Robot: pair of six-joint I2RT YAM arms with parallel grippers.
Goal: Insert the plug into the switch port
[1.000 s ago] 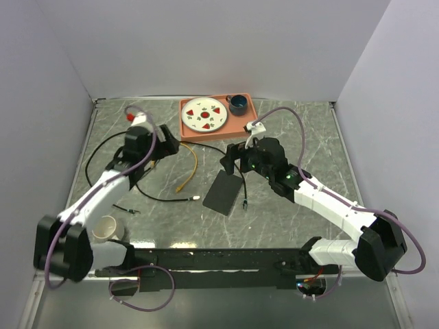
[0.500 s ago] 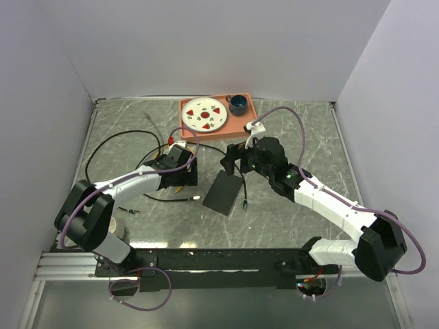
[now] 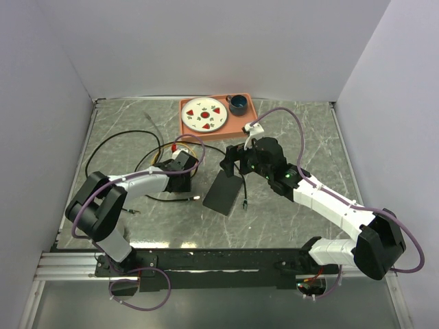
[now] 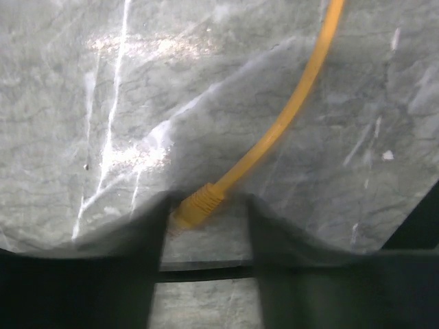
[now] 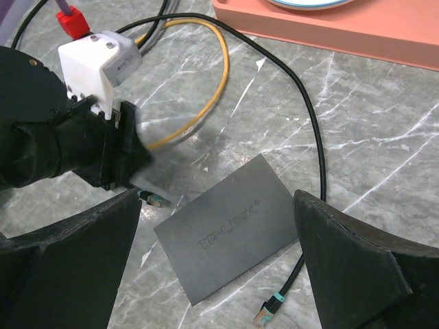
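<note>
left gripper (image 4: 206,236): fingers apart, one on each side of the yellow plug (image 4: 197,205), which lies on the table (image 4: 137,103), not pinched | right gripper (image 5: 216,199): spread wide above the black box (image 5: 233,226) | black box: flat, embossed "TP-LINK", port row hidden

Switch (image 3: 224,192) lies flat mid-bench (image 3: 309,137). Tray (image 3: 236,128) sits behind it at the back edge, with the plate (image 3: 205,114) on its left part and the cup (image 3: 238,103) in its back right corner. Left claw (image 3: 184,179) is down on the bench just left of the switch, fingers (image 4: 144,274) either side of the plug (image 4: 197,204); its cable (image 4: 295,103) runs off toward the back. Right claw (image 3: 233,164) hangs over the switch's far end. A second cable end (image 3: 243,203) lies just right of the switch.
</note>
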